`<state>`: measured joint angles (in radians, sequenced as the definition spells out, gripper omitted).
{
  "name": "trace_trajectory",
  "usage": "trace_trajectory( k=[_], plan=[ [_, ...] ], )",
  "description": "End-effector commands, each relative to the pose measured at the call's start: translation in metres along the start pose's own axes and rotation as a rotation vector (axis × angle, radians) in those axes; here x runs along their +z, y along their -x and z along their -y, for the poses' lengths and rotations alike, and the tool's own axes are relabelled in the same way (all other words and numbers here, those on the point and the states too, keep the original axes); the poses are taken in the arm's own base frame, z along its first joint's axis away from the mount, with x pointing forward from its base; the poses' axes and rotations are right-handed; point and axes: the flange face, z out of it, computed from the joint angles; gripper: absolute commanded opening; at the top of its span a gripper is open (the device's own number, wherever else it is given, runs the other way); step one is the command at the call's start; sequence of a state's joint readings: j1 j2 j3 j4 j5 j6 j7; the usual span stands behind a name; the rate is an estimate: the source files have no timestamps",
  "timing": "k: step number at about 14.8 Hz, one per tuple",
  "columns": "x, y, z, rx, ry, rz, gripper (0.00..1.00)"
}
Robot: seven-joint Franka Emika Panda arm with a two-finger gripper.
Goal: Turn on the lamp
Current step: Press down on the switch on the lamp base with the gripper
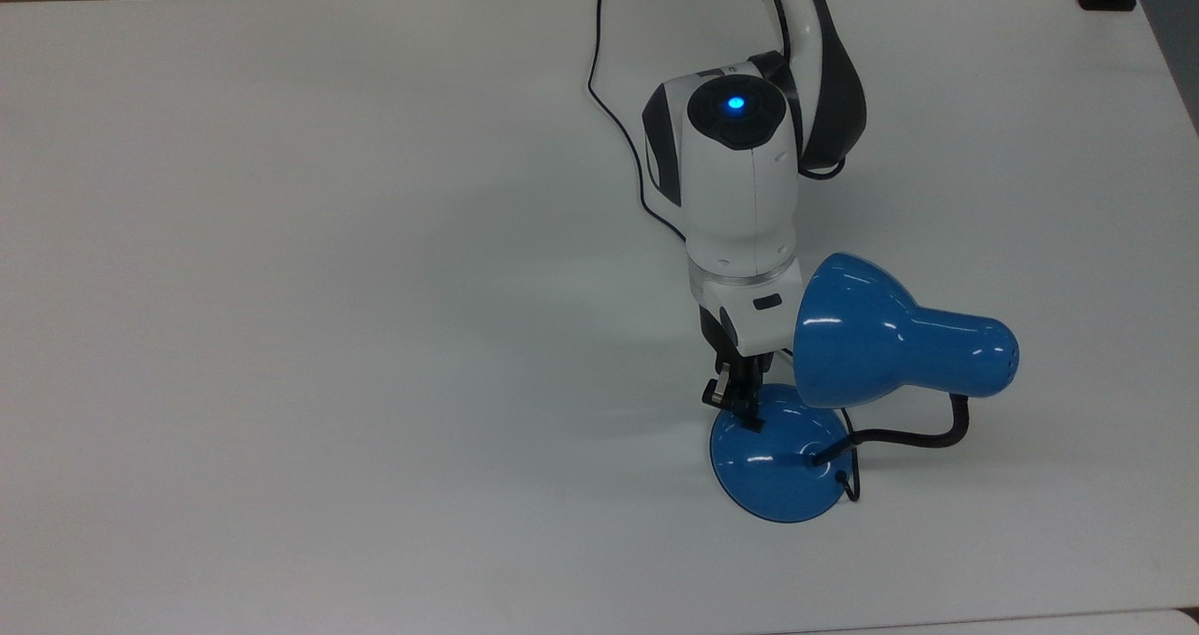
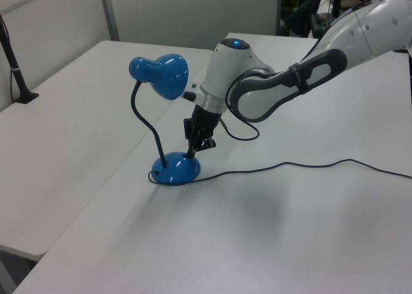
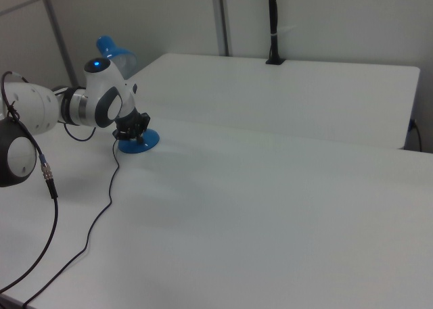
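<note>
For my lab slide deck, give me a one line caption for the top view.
Panda gripper pressing down on the domed base of a blue desk lamp on a white table.

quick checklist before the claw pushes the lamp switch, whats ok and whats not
1. Claw tip over the lamp base, at its edge nearest the arm: ok.
2. Tip actually on the switch: cannot tell, the tip covers that spot.
3. Lamp lit: not ok, no glow at the shade in the top view.
4. Lamp upright, base flat on the table: ok.
5. Wrist clear of the shade: cannot tell, they sit very close in the top view.
6. Cord lying loose on the table, away from the claw tip: ok.
</note>
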<state>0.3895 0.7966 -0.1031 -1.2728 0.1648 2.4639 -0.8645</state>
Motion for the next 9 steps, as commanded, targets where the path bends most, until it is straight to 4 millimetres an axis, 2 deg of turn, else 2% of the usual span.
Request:
trace_trajectory(
  k=[1, 2, 3, 6, 9],
  plan=[
    [0.045, 0.003, 0.029, -0.06, -0.064, 0.076, 0.0],
    [0.044, -0.001, 0.033, -0.055, -0.066, 0.07, 0.0],
    [0.037, -0.003, 0.029, -0.011, -0.057, 0.059, 0.0],
    [0.015, -0.005, 0.005, 0.121, -0.015, 0.018, 0.0],
    [0.011, -0.012, 0.002, 0.199, 0.047, -0.052, 0.0]
  ],
)
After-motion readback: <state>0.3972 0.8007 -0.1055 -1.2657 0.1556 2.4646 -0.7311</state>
